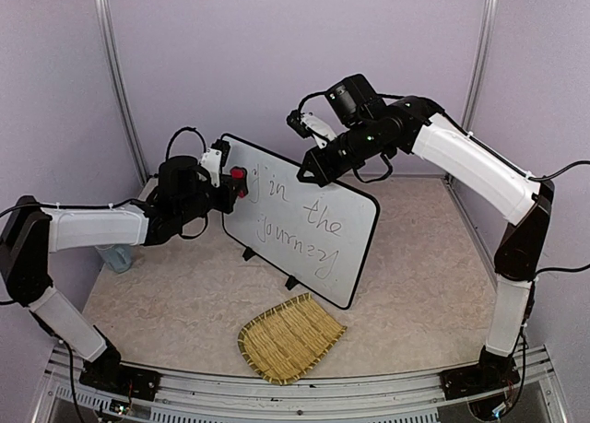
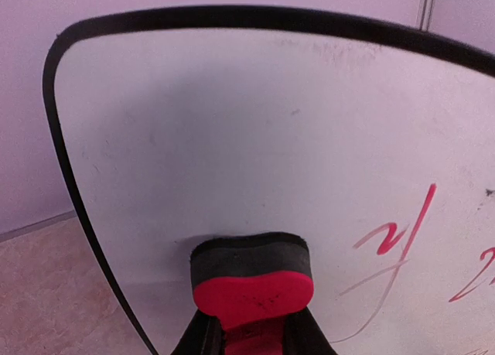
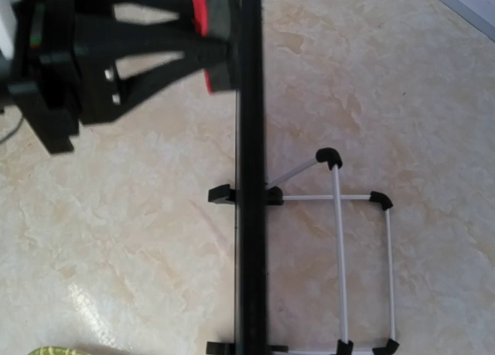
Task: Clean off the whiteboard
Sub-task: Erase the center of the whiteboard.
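Observation:
The whiteboard stands upright on the table on small black feet, with handwriting across its face. In the left wrist view the upper left part of the whiteboard is wiped bare, and red strokes remain at the right. My left gripper is shut on a red and black eraser, whose black felt is pressed flat on the board. My right gripper is shut on the board's top rim; its own fingers are out of the right wrist frame.
A woven straw mat lies on the table in front of the board. A white wire stand props the board from behind. A pale blue object sits by the left arm. Purple walls close in the back and sides.

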Available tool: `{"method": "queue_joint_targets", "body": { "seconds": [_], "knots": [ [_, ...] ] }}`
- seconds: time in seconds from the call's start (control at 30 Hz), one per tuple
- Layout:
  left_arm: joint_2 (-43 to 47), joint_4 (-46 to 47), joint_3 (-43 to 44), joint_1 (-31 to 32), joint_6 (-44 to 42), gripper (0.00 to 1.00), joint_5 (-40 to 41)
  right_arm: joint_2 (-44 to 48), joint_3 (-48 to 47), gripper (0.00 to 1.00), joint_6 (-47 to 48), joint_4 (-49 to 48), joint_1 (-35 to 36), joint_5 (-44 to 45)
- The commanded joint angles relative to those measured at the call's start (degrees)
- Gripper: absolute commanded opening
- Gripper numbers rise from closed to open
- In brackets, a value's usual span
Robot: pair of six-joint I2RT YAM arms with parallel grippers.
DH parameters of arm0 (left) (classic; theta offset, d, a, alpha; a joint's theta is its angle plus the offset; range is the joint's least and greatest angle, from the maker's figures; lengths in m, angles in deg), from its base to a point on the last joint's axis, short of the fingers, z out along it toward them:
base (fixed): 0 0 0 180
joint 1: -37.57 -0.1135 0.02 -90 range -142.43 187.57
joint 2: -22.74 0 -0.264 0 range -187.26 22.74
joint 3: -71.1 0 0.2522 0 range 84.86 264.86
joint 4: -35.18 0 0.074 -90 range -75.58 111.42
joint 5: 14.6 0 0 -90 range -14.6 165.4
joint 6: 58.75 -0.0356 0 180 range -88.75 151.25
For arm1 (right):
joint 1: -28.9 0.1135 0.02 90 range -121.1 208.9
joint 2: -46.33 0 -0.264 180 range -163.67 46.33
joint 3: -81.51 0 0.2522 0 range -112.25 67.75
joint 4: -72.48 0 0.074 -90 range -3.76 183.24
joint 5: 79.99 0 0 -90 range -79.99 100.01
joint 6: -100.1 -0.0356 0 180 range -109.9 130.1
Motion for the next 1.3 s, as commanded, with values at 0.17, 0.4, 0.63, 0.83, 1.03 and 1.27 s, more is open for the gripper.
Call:
{"method": "queue_joint_targets", "body": {
  "seconds": [0.17, 0.4, 0.63, 0.83, 1.03, 1.27],
  "knots": [
    [3.80, -1.27, 7.17, -1.75, -2.10, 0.18, -1.20, -0.19, 1.48, 0.00, 3.43, 3.20, 1.33, -2.05],
    [1.60, -1.78, 5.20, -2.74, -0.96, 0.18, -3.65, -0.30, 1.66, 0.00, 3.43, 3.07, 1.42, -2.13],
    [-1.60, -0.99, 2.43, -2.74, 1.06, 0.18, -5.67, -0.43, 1.96, 0.00, 3.52, 3.07, 1.46, -2.04],
    [-3.88, -2.56, 2.43, -2.73, 1.59, 0.18, -6.55, -0.56, 1.80, 0.00, 3.63, 3.06, 1.47, -2.26],
    [-5.36, -1.27, 0.98, -4.40, 3.30, 0.18, -15.40, -0.61, 1.91, 0.00, 3.95, 3.11, 1.47, -2.22],
    [-7.50, -3.14, 1.05, -5.10, 3.53, 0.17, -19.07, -0.35, 2.08, 0.00, 4.05, 3.06, 1.49, -2.08]
  ]
}}
